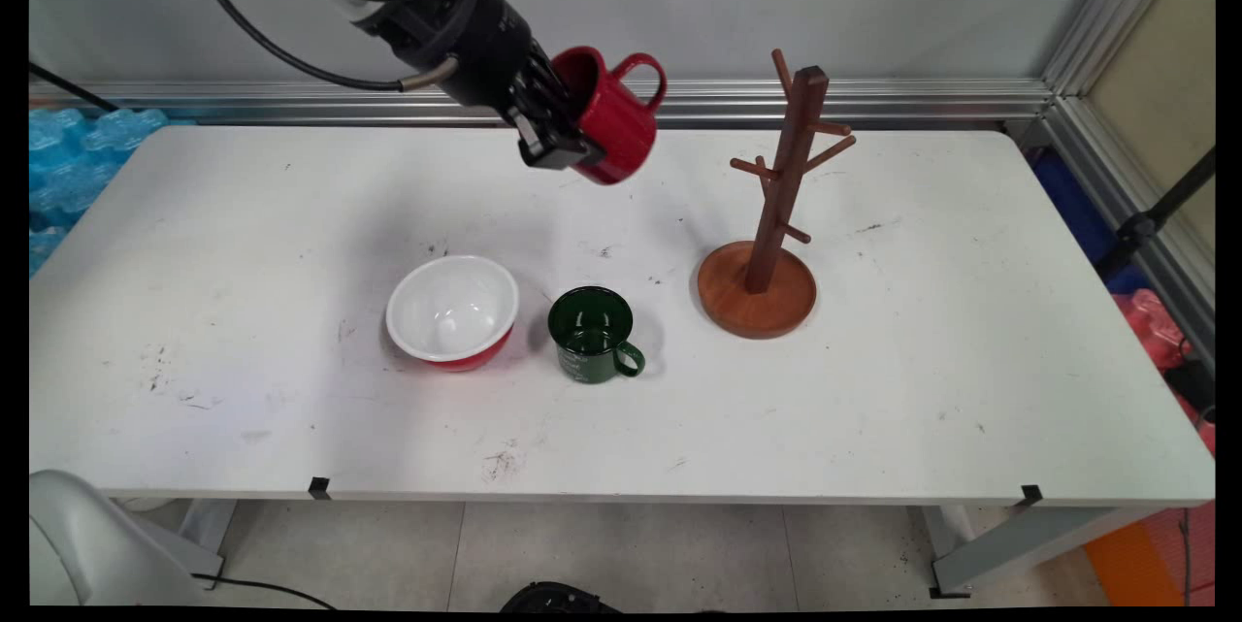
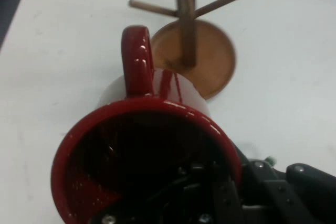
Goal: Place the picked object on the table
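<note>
The red mug (image 1: 613, 117) looks hard and shiny, so it could slip or chip; its rim is a good place to grab. It hangs in the air, tipped, left of the wooden mug tree (image 1: 771, 214). The gripper (image 1: 563, 132) pinches the mug's rim, one finger probably inside

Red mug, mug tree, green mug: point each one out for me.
red mug (image 1: 621, 122), main view, on its outer wall.
mug tree (image 1: 788, 156), main view, on its upright post.
green mug (image 1: 592, 350), main view, on its front wall.
</note>
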`<state>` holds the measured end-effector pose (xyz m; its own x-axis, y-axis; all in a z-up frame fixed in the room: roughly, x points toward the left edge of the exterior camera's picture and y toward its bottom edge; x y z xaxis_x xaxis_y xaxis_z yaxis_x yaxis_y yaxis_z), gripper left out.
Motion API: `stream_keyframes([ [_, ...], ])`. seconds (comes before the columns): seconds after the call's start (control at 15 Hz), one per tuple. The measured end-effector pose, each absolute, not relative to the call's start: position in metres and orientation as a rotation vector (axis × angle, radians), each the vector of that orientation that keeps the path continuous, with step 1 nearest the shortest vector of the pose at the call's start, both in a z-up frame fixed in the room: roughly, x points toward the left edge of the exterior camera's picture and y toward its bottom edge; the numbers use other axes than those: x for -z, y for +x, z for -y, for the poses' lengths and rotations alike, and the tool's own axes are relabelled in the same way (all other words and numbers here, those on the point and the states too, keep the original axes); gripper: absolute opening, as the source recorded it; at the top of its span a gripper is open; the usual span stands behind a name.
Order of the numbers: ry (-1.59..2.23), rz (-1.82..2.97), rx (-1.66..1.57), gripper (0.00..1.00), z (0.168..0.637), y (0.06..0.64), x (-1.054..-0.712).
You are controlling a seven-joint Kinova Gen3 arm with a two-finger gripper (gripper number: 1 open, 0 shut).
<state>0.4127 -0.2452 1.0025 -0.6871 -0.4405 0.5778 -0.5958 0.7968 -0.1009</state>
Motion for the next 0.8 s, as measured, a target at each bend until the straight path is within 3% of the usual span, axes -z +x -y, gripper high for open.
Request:
stream_keyframes([
  [0.8,0.676,2.674,-0.463,0.00,0.308,0.435,-0.966],
])
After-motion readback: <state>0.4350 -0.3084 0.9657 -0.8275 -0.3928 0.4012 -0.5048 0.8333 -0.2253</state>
